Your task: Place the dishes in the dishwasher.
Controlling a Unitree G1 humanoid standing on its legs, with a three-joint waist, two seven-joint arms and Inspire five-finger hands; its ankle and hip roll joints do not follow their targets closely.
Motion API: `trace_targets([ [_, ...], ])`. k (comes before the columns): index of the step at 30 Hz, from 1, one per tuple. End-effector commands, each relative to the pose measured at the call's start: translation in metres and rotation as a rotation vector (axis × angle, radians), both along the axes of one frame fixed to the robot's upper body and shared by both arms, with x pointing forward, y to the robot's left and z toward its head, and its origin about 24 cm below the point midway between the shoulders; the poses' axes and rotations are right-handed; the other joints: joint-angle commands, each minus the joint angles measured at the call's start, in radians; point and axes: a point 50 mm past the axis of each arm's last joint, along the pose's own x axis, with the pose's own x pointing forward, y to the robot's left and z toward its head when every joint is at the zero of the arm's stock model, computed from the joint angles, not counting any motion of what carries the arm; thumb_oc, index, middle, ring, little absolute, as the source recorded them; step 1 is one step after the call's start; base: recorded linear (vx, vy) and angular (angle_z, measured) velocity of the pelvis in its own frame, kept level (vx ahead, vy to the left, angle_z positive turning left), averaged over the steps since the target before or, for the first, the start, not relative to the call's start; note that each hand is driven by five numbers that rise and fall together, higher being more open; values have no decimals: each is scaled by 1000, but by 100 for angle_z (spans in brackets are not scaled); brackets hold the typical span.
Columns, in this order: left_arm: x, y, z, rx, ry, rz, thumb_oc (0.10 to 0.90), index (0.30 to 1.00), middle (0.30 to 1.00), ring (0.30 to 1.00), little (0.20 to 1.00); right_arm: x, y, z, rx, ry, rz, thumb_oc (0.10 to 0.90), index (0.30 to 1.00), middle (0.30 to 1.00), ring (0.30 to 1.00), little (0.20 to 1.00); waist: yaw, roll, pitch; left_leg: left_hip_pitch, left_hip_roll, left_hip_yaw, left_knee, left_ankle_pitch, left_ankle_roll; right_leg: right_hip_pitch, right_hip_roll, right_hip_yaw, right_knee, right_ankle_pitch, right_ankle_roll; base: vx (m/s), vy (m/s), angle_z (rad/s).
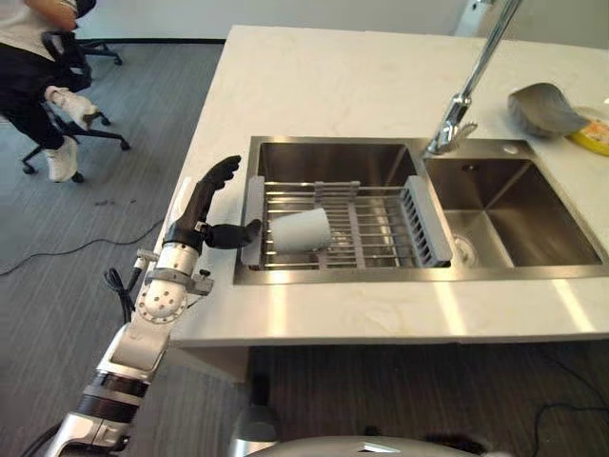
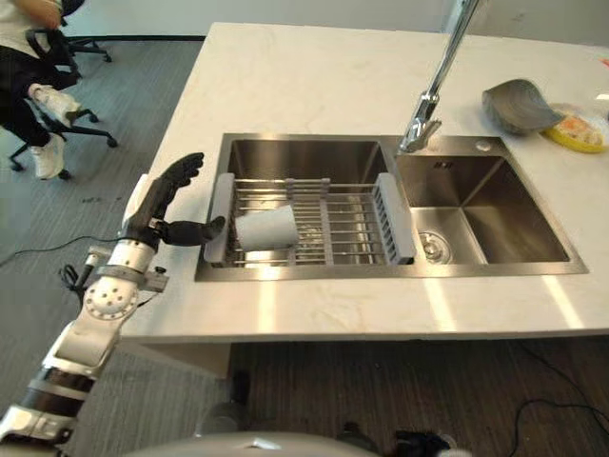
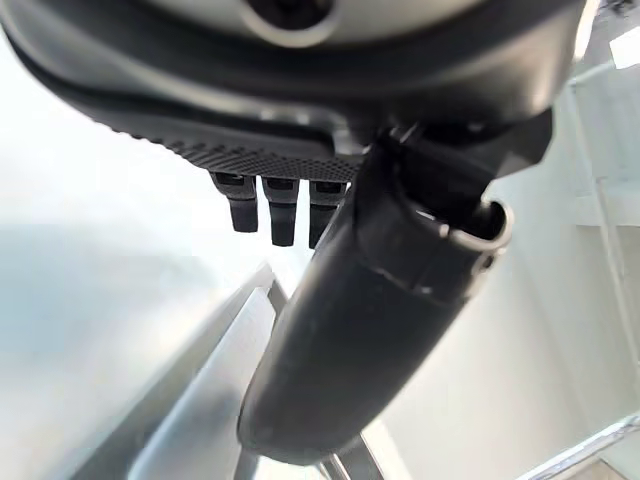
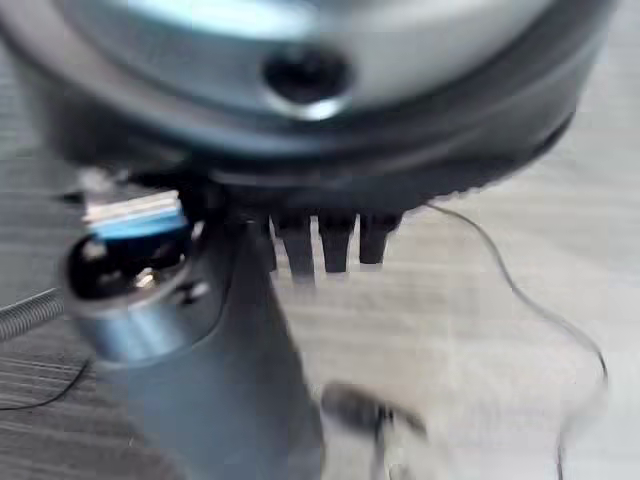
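1. The white cup (image 1: 301, 229) lies on its side on the wire drying rack (image 1: 376, 227) that spans the left basin of the steel sink (image 1: 514, 228). Its open mouth faces away from the left hand (image 1: 211, 205).
2. The left hand hovers over the counter (image 1: 314, 86) edge just beside the rack's grey end piece. Its fingers (image 1: 221, 176) are straight and spread wide, the thumb (image 1: 236, 233) points toward the cup, and it holds nothing.
3. The step in hand, as I judge it, is the reach for the cup. The hand should travel rightward over the rack's end piece without clipping it.
4. A good grasp puts the thumb on one side of the cup wall and the fingers on the other, near the rim, closing only once both sides are bracketed.
5. The cup can roll on the bars, so a sideways nudge may push it away; coming down from above seems safer.
6. Lift straight up before swinging away, so the cup clears the rack and the faucet (image 1: 473, 78).
7. The right hand (image 4: 300, 160) shows in its wrist view above the grey floor, fingers straight and empty; it is moving fast.
8. No dishwasher is visible, so the carry direction cannot be judged.
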Motion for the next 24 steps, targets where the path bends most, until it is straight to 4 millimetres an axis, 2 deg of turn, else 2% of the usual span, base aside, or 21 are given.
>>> trace_targets([
  [1,10,-23,61,6,-267,-138,800,900,900,900,900,66,47,11,129,-241,90,800,900,900,900,900,31,-24,-23,21,20,-6,34,-30,-28,-26,-26,-22,38,-56,31,0,-296,52],
  [2,15,-24,60,2,-257,-135,800,900,900,900,900,66,37,16,100,-267,94,800,900,900,900,900,23,-21,-13,11,34,-16,4,8,-46,-14,7,-42,18,-74,17,-40,-216,22],
  [3,15,-24,60,1,-257,-136,800,900,900,900,900,66,36,17,99,-267,93,800,900,900,900,900,20,-18,-14,8,35,-21,4,9,-47,-14,9,-46,18,-75,16,-104,-341,42],
  [4,21,-29,62,16,-260,-144,800,900,900,900,900,71,30,24,84,-307,96,800,900,900,900,900,2,-19,4,-16,30,19,12,21,-37,-25,9,-72,18,-73,12,-150,-182,49],
  [6,23,-32,64,22,-260,-154,800,900,900,900,900,72,30,27,86,-326,96,800,900,900,900,900,-7,-25,9,-12,24,46,28,1,-27,-32,5,-82,18,-66,7,-136,-159,67],
  [7,25,-32,65,20,-260,-157,800,900,900,900,900,64,28,24,96,-311,62,800,900,900,900,900,-14,-38,12,4,-19,36,111,-76,-8,-54,-5,-88,18,-46,2,-78,-86,48],
  [8,25,-32,65,20,-260,-157,800,900,900,900,900,64,28,24,96,-311,62,800,900,900,900,900,-14,-38,12,3,-20,35,115,-78,-8,-54,-5,-88,18,-46,2,-120,-130,21],
  [9,25,-34,64,25,-257,-170,800,900,900,900,900,65,29,25,101,-321,63,800,900,900,900,900,-17,-42,8,18,-46,26,141,-124,1,-67,-12,-90,18,-39,-1,-56,-27,-4],
  [10,25,-43,64,34,-255,-204,800,900,900,900,900,55,26,21,99,-290,40,800,900,900,900,900,-36,-31,-3,42,-57,61,139,-135,15,-80,-6,-101,18,-35,4,-56,-28,-7],
  [13,27,-44,62,32,-240,-209,800,900,900,900,900,57,33,21,123,-303,53,800,900,900,900,900,-37,-26,-11,37,-79,52,124,-136,17,-81,-3,-91,18,-30,4,32,23,-2],
  [17,29,-49,57,73,-215,-236,800,900,900,900,900,58,45,29,171,-366,81,800,900,900,900,900,-61,-20,-28,93,-88,28,34,-124,16,-69,-3,-89,18,-21,6,64,34,-20],
  [21,29,-53,57,114,-205,-260,800,900,900,900,900,74,48,53,166,-484,181,800,900,900,900,900,-81,-18,-34,123,-90,32,-7,-112,19,-74,-6,-79,18,-4,6,13,38,-19],
  [22,29,-53,55,121,-199,-263,800,900,900,900,900,77,48,59,163,-513,198,800,900,900,900,900,-83,-17,-37,134,-89,34,-11,-125,18,-69,-3,-76,18,-12,8,-1,26,-21],
  [24,29,-58,53,119,-189,-289,800,900,900,900,900,80,48,56,159,-503,186,800,900,900,900,900,-83,-13,-40,141,-90,33,-11,-129,20,-68,-3,-72,18,-12,8,15,25,-18],
])
